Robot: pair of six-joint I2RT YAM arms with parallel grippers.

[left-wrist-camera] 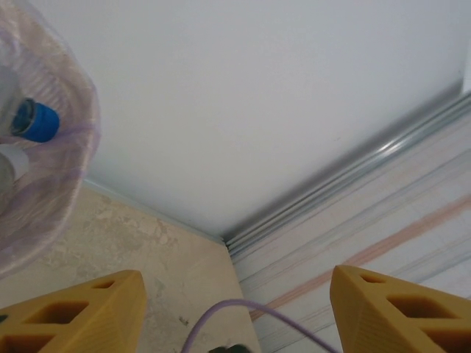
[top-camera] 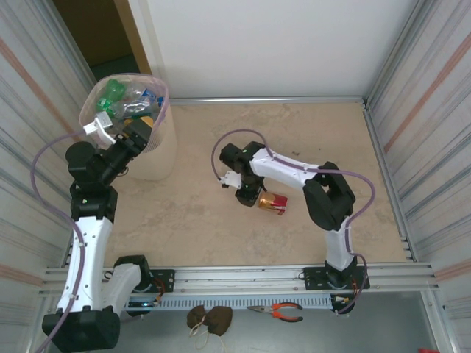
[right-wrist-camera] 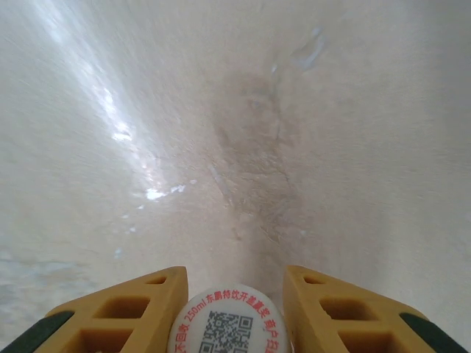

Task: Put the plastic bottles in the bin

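Note:
The pale pink bin (top-camera: 159, 157) stands at the back left of the table. It holds several bottles (top-camera: 131, 98), green ones and clear ones with blue caps. My left gripper (top-camera: 140, 129) hovers at the bin's near rim, open and empty (left-wrist-camera: 237, 283). Its wrist view catches the bin's lined wall (left-wrist-camera: 51, 198) and a blue-capped bottle (left-wrist-camera: 35, 120) behind it. A bottle with a red and gold label (top-camera: 274, 201) lies on the table's middle. My right gripper (top-camera: 247, 193) is shut on its cap end. The white cap (right-wrist-camera: 229, 323), printed with a QR code, sits between the yellow fingers (right-wrist-camera: 140, 309).
Ribbed metal walls close in the table on the left and right, and a white wall stands behind. An aluminium rail (top-camera: 243, 278) runs along the near edge. Orange-handled pliers (top-camera: 283, 312) and a brown lump (top-camera: 208, 318) lie on the ledge below it.

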